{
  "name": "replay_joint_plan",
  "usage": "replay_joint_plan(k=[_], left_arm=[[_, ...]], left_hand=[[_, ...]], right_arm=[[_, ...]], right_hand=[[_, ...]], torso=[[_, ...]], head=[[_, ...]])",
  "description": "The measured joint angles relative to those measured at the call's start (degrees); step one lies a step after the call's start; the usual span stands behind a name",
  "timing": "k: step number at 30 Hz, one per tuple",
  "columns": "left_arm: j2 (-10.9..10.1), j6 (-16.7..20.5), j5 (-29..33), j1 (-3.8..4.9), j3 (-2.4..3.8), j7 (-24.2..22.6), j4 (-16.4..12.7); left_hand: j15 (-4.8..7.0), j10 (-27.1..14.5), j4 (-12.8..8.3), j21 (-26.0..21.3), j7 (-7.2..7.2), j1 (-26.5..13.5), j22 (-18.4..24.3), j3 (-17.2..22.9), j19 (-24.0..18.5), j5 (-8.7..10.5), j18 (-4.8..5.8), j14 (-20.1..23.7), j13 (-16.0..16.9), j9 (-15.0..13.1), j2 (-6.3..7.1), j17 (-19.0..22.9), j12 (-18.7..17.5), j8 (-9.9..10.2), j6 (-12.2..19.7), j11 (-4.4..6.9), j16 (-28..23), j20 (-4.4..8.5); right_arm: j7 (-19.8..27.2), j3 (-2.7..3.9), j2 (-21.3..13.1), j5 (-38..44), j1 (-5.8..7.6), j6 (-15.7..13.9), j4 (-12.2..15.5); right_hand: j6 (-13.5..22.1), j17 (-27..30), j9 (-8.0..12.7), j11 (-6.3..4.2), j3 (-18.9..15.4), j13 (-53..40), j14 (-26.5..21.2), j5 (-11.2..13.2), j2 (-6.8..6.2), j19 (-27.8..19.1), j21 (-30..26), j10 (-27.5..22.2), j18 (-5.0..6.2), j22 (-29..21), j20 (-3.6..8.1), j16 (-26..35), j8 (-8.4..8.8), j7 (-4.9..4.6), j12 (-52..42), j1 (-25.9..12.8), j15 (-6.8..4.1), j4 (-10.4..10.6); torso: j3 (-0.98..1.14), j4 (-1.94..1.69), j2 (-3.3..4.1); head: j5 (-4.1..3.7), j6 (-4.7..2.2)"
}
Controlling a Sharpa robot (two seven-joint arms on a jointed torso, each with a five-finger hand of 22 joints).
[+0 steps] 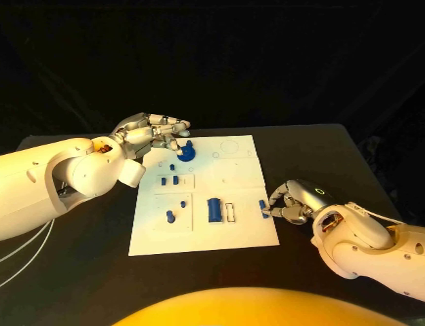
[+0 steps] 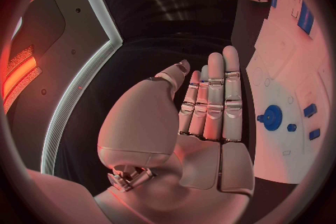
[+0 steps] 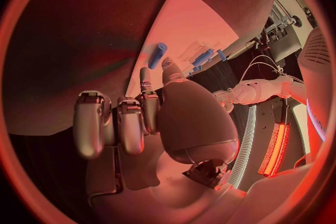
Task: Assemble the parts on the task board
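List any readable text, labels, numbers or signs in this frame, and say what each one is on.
None can be read: no words, numbers or brand marks.
The task board bears only thin outline shapes, no lettering.
The right hand has a small green lit ring on its back, a light and not a text.

board's left edge (image 1: 146, 178): partly behind left arm | right hand (image 1: 287, 202): grip on small blue peg (image 1: 263, 205) perhaps, too small to tell

The head camera looks down on the task board (image 1: 205, 197) — both wrist cameras, low behind their hands, share it.
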State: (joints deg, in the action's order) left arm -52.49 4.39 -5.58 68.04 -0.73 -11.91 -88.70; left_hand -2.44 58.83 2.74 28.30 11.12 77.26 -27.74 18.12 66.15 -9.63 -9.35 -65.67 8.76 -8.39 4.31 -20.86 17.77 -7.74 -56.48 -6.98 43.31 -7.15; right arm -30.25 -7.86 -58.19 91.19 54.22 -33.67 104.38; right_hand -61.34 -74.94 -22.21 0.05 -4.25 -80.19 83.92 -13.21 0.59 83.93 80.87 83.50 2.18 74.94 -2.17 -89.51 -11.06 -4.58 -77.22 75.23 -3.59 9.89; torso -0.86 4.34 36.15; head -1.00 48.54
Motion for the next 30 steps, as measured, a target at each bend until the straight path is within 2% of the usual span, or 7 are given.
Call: replay_joint_plan(k=[13,22,30], left_arm=[[-0.1,0.0,0.0,0.0,0.0,0.0,-0.1],[-0.1,0.0,0.0,0.0,0.0,0.0,-0.2],[-0.3,0.0,0.0,0.0,0.0,0.1,-0.3]], left_hand=[[0.0,0.0,0.0,0.0,0.0,0.0,0.1,0.0,0.0,0.0,0.0,0.0,0.0,0.0,0.0,0.0,0.0,0.0,0.0,0.0,0.0,0.0],[0.0,0.0,0.0,0.0,0.0,0.0,0.0,0.0,0.0,0.0,0.0,0.0,0.0,0.0,0.0,0.0,0.0,0.0,0.0,0.0,0.0,0.0],[0.0,0.0,0.0,0.0,0.0,0.0,0.0,0.0,0.0,0.0,0.0,0.0,0.0,0.0,0.0,0.1,0.2,0.0,0.0,0.0,0.0,0.0]], right_arm=[[-0.8,0.03,1.9,-0.3,-0.24,0.6,-1.6],[-1.2,0.26,2.9,-0.1,-0.28,1.8,-2.7],[-1.3,0.61,3.8,1.6,-0.32,3.2,-3.5]], right_hand=[[-0.7,0.0,0.0,0.01,0.1,0.0,0.0,0.0,0.0,0.0,0.0,0.0,-0.01,0.0,0.0,0.0,0.0,0.28,-0.2,0.0,0.0,0.1],[-1.0,0.0,-0.2,-0.21,1.2,0.2,0.1,-0.2,-0.39,0.0,0.0,0.2,0.0,0.0,0.0,0.0,-0.15,0.62,-0.2,0.7,-0.34,-0.9],[-1.3,0.0,-0.2,-0.45,2.6,0.2,0.0,-0.2,-0.6,0.2,0.0,-0.1,0.0,0.0,0.22,0.0,-0.47,0.9,-0.4,2.8,-0.42,-2.3]], torso=[[-0.01,-0.04,-0.04],[-0.03,-0.07,-0.04],[-0.02,-0.07,-0.04]], head=[[0.17,0.21],[0.35,0.35],[0.65,0.76]])
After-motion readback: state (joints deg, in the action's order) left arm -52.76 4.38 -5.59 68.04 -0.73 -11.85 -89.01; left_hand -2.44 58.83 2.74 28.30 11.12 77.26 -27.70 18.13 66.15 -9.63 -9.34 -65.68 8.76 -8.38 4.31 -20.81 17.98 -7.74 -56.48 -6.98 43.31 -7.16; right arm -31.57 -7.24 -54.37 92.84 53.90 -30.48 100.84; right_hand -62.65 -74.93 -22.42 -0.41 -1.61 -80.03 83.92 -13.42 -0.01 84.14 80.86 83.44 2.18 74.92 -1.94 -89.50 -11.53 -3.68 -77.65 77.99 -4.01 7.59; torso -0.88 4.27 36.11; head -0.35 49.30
